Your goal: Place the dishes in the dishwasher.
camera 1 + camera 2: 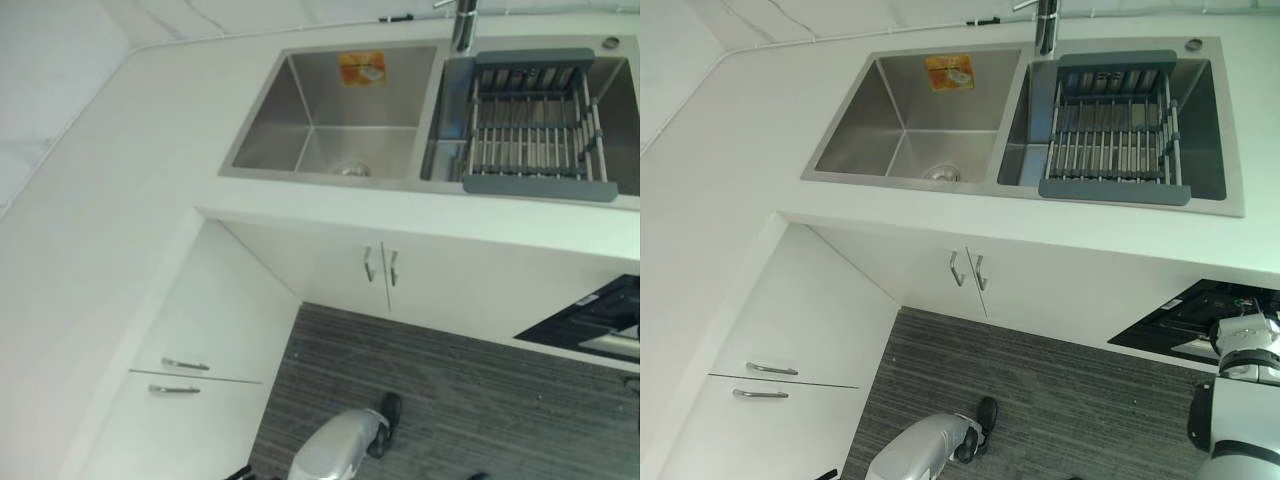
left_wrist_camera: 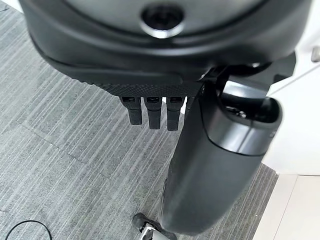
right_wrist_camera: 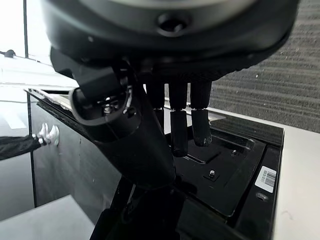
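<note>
A grey dish rack [image 1: 535,125] sits across the right basin of the steel double sink [image 1: 330,130]; I cannot tell whether any dishes stand in it. The black dishwasher [image 1: 1185,320] shows under the counter at the lower right. My left hand [image 1: 385,418] hangs low over the carpet in front of the sink cabinet, and its fingers [image 2: 155,112] are straight and hold nothing. My right hand [image 3: 180,130] hovers closed just over the dishwasher's glossy black top panel [image 3: 225,175], also holding nothing.
The white counter [image 1: 120,200] wraps round a corner on the left, with cabinet doors below it. Two cabinet doors with handles [image 1: 380,265] stand under the sink. A tap [image 1: 463,25] rises behind the basins. An orange label [image 1: 362,68] is on the left basin's back wall.
</note>
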Robot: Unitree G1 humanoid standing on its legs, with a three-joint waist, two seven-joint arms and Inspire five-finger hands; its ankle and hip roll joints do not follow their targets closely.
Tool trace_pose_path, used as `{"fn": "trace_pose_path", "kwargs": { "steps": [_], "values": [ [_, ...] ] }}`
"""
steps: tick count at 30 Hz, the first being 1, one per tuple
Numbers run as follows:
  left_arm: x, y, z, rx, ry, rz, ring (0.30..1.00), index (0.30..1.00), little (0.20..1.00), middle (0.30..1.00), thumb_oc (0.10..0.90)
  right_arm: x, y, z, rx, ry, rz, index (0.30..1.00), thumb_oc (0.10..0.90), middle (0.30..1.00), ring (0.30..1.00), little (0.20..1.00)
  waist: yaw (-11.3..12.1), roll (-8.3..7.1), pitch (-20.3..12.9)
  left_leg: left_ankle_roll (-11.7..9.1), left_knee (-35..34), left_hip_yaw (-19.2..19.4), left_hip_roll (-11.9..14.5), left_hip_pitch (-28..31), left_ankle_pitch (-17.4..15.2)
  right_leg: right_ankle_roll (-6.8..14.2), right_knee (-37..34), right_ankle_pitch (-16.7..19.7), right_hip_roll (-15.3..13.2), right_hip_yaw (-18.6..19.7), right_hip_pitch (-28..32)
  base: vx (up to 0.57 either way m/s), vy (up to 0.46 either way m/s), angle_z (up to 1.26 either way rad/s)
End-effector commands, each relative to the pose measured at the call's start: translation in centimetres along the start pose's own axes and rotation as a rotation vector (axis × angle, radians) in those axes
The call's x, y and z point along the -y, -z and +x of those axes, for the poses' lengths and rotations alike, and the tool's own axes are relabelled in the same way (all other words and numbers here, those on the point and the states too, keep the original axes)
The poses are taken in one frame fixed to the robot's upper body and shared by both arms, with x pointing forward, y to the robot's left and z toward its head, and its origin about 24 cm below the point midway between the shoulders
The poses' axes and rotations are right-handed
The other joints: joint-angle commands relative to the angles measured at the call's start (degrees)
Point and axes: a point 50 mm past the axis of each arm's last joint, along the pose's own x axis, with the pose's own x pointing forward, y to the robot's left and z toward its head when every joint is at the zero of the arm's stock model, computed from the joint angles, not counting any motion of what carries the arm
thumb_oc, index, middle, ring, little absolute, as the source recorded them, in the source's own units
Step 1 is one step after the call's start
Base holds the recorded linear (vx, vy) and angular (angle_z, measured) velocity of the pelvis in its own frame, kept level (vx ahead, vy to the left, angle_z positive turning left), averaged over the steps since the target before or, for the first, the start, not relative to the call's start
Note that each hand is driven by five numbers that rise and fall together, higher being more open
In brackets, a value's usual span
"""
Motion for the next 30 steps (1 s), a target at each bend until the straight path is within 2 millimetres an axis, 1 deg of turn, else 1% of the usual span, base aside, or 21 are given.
{"fn": "trace_pose_path", "kwargs": {
  "steps": [1, 3, 4, 5, 6, 9, 10, 11, 12, 13, 14, 15, 17, 18, 19, 21, 22, 24, 26, 27, 30],
  "values": [
    [-1.7, -2.7, -0.3, 0.101, -0.008, 0.045, 0.900, 0.900, 0.900, 0.900, 0.800, -15.1, -4.4, -9.9, 0.207, -0.810, 0.097, 0.300, 0.400, 0.300, 0.300, 0.300, 6.06, -2.11, -2.15, -8.13, -1.29, -3.05, 4.96, 0.01, -0.54, 1.78, 3.72, 1.46, -3.81, 5.91, 0.55, -0.05, -0.041, -0.20],
    [-1.6, -3.1, -0.3, 0.131, -0.005, 0.033, 0.900, 0.900, 0.900, 0.900, 0.800, -15.1, -3.1, -9.9, 0.205, -0.861, 0.085, 0.300, 0.400, 0.300, 0.300, 0.300, 5.35, -3.07, -2.03, -8.05, -1.29, -2.42, 5.82, -0.11, -0.63, 1.91, 3.72, 2.07, -3.66, 6.53, -0.27, -0.09, -0.028, -0.23],
    [-1.7, -3.2, -0.3, 0.135, -0.009, 0.031, 0.900, 0.900, 0.900, 0.900, 0.800, -15.0, -2.8, -9.8, 0.203, -0.867, 0.083, 0.300, 0.400, 0.300, 0.300, 0.300, 5.44, -2.92, -1.82, -7.71, -1.29, -1.99, 5.98, -0.58, 0.52, 1.33, 3.72, 3.32, -3.85, 5.75, -0.85, -0.14, -0.063, -0.24],
    [-1.7, -3.8, -0.3, 0.165, -0.002, 0.028, 0.900, 0.900, 0.900, 0.900, 0.800, -14.9, -1.7, -9.8, 0.215, -0.903, 0.042, 0.596, 0.598, 0.596, 0.596, 0.596, 4.95, -3.78, -1.71, -7.74, -1.29, -1.52, 6.68, -0.54, 0.41, 1.45, 3.72, 3.64, -3.65, 6.19, -1.31, -0.13, -0.044, -0.27],
    [-1.7, -4.0, -0.3, 0.174, -0.002, 0.028, 0.900, 0.900, 0.900, 0.900, 0.800, -14.8, -1.3, -9.8, 0.213, -0.918, 0.029, 0.900, 0.800, 0.900, 0.900, 0.900, 4.76, -4.11, -1.72, -7.74, -1.29, -1.35, 6.95, -0.51, 0.33, 1.50, 3.72, 3.71, -3.58, 6.32, -1.46, -0.06, -0.119, -0.26],
    [-1.5, -5.2, -0.4, 0.227, 0.018, 0.025, 0.900, 0.900, 0.900, 0.900, 0.800, -14.2, 1.1, -9.7, 0.155, -1.008, 0.003, 0.900, 0.800, 0.900, 0.900, 0.900, 4.14, -5.32, -1.75, -7.78, -1.29, -0.65, 7.91, -0.17, -0.03, 1.57, 3.72, 3.97, -3.13, 7.07, -2.05, -0.07, -0.117, -0.18],
    [-1.2, -6.1, -0.4, 0.263, 0.039, 0.014, 0.900, 0.900, 0.900, 0.900, 0.800, -13.3, 3.5, -9.6, 0.132, -1.067, -0.059, 0.900, 0.800, 0.900, 0.900, 0.900, 3.14, -6.08, -1.62, -7.79, -1.29, -0.17, 8.84, 0.30, -0.36, 1.65, 3.72, 4.25, -2.62, 7.47, -2.38, -0.08, -0.151, -0.13],
    [-1.2, -6.4, -0.4, 0.280, 0.034, 0.029, 0.900, 0.900, 0.900, 0.900, 0.800, -12.6, 5.1, -9.6, 0.124, -1.090, -0.110, 0.900, 0.800, 0.900, 0.900, 0.900, 2.61, -6.69, -1.76, -7.79, -1.29, 0.16, 9.28, 0.72, -0.60, 1.62, 3.72, 4.37, -2.28, 7.93, -2.61, -0.09, -0.184, -0.20],
    [-0.8, -6.9, -0.4, 0.302, 0.041, 0.047, 0.900, 0.900, 0.900, 0.900, 0.800, -11.5, 7.6, -9.9, 0.101, -1.124, -0.168, 0.900, 0.800, 0.900, 0.900, 0.900, 1.48, -7.55, -1.94, -7.74, -1.29, 0.81, 10.15, 1.43, -1.00, 1.50, 3.72, 4.41, -1.71, 8.67, -3.04, -0.07, -0.140, -0.33],
    [-0.6, -7.3, -0.5, 0.320, 0.055, 0.050, 0.900, 0.900, 0.900, 0.900, 0.800, -10.5, 9.3, -9.9, 0.082, -1.138, -0.219, 0.900, 0.800, 0.900, 0.900, 0.900, 0.41, -8.19, -2.18, -7.76, -1.29, 1.55, 10.95, 2.17, -1.35, 1.45, 3.72, 4.19, -1.13, 9.38, -3.25, -0.07, -0.138, -0.47],
    [-0.4, -7.6, -0.5, 0.335, 0.060, 0.043, 0.900, 0.900, 0.900, 0.900, 0.800, -9.6, 10.6, -9.9, 0.068, -1.145, -0.247, 0.900, 0.800, 0.900, 0.900, 0.900, -0.36, -8.65, -2.41, -7.74, -1.29, 2.19, 11.64, 2.68, -1.66, 1.38, 3.72, 4.07, -0.74, 9.85, -3.47, -0.05, -0.100, -0.51],
    [-0.3, -7.8, -0.5, 0.340, 0.061, 0.041, 0.900, 0.900, 0.900, 0.900, 0.800, -9.0, 11.4, -9.9, 0.056, -1.148, -0.259, 0.900, 0.800, 0.900, 0.900, 0.900, -0.83, -8.90, -2.59, -7.75, -1.29, 2.57, 12.01, 2.94, -1.82, 1.36, 3.72, 3.99, -0.45, 10.27, -3.62, -0.05, -0.097, -0.44],
    [0.1, -8.3, -0.5, 0.368, 0.067, 0.051, 0.900, 0.900, 0.900, 0.900, 0.800, -6.7, 13.8, -9.8, 0.059, -1.126, -0.385, 0.900, 0.800, 0.900, 0.900, 0.900, -2.64, -9.96, -3.34, -7.82, -1.29, 3.93, 13.37, 4.04, -2.54, 1.30, 3.72, 3.55, 0.66, 11.85, -4.25, -0.05, -0.120, -0.44],
    [0.2, -8.5, -0.5, 0.375, 0.071, 0.059, 0.900, 0.900, 0.900, 0.900, 0.800, -6.3, 14.1, -9.8, 0.060, -1.110, -0.401, 0.900, 0.800, 0.900, 0.900, 0.900, -2.95, -10.14, -3.47, -7.84, -1.29, 4.19, 13.63, 4.25, -2.67, 1.29, 3.72, 3.48, 0.84, 12.09, -4.35, -0.05, -0.129, -0.41],
    [0.4, -8.8, -0.5, 0.386, 0.066, 0.063, 0.900, 0.900, 0.900, 0.900, 0.800, -5.1, 14.9, -9.5, 0.026, -1.100, -0.408, 0.900, 0.800, 0.900, 0.900, 0.900, -3.97, -10.66, -3.85, -7.89, -1.29, 4.64, 14.30, 4.93, -3.05, 1.30, 3.72, 3.13, 1.54, 12.94, -4.57, -0.05, -0.117, -0.44],
    [0.8, -9.1, -0.5, 0.402, 0.068, 0.087, 0.900, 0.900, 0.900, 0.900, 0.800, -3.3, 15.8, -8.9, -0.001, -1.060, -0.425, 0.900, 0.800, 0.900, 0.900, 0.900, -5.15, -11.26, -4.42, -7.95, -1.29, 5.36, 15.12, 5.84, -3.58, 1.18, 3.72, 2.48, 2.61, 14.23, -4.89, -0.08, -0.143, -0.44],
    [1.0, -9.5, -0.6, 0.414, 0.064, 0.100, 0.900, 0.900, 0.900, 0.900, 0.800, -1.8, 16.9, -8.6, -0.049, -1.028, -0.433, 0.900, 0.800, 0.900, 0.900, 0.900, -6.54, -11.68, -5.10, -8.09, -1.29, 5.95, 15.85, 6.70, -4.04, 1.13, 3.72, 1.76, 3.75, 15.65, -5.28, -0.10, -0.128, -0.44],
    [1.0, -9.7, -0.5, 0.417, 0.058, 0.095, 0.900, 0.900, 0.900, 0.900, 0.800, -0.7, 17.5, -8.4, -0.050, -1.017, -0.498, 0.900, 0.800, 0.900, 0.900, 0.900, -7.66, -11.95, -5.81, -8.10, -1.29, 6.39, 16.36, 6.97, -3.95, 0.95, 3.72, 1.36, 4.52, 16.59, -5.79, -0.07, -0.063, -0.57],
    [1.1, -9.9, -0.3, 0.414, 0.047, 0.101, 0.900, 0.900, 0.900, 0.900, 0.800, 1.1, 18.6, -8.1, -0.059, -0.985, -0.622, 0.900, 0.800, 0.900, 0.900, 0.900, -9.29, -12.38, -6.86, -8.37, -1.29, 7.20, 17.21, 8.04, -4.30, 0.62, 3.72, 0.34, 5.81, 18.02, -5.98, -0.05, -0.059, -0.68],
    [1.3, -9.9, 0.0, 0.394, 0.021, 0.087, 0.900, 0.900, 0.900, 0.900, 0.800, 3.1, 19.8, -7.7, -0.084, -0.967, -0.779, 0.900, 0.800, 0.900, 0.900, 0.900, -11.09, -12.87, -7.83, -8.76, -1.29, 8.03, 17.92, 9.59, -4.71, -0.17, 3.72, -0.66, 7.06, 19.38, -5.71, -0.03, -0.059, -0.59],
    [1.2, -9.8, 0.2, 0.378, -0.004, 0.074, 0.900, 0.900, 0.900, 0.900, 0.800, 4.7, 20.6, -7.5, -0.101, -0.949, -0.866, 0.900, 0.800, 0.900, 0.900, 0.900, -12.05, -13.14, -8.48, -8.95, -1.29, 8.47, 18.31, 10.27, -4.93, -0.64, 3.72, -1.25, 7.73, 20.06, -5.63, -0.01, -0.033, -0.61]
  ]
}}
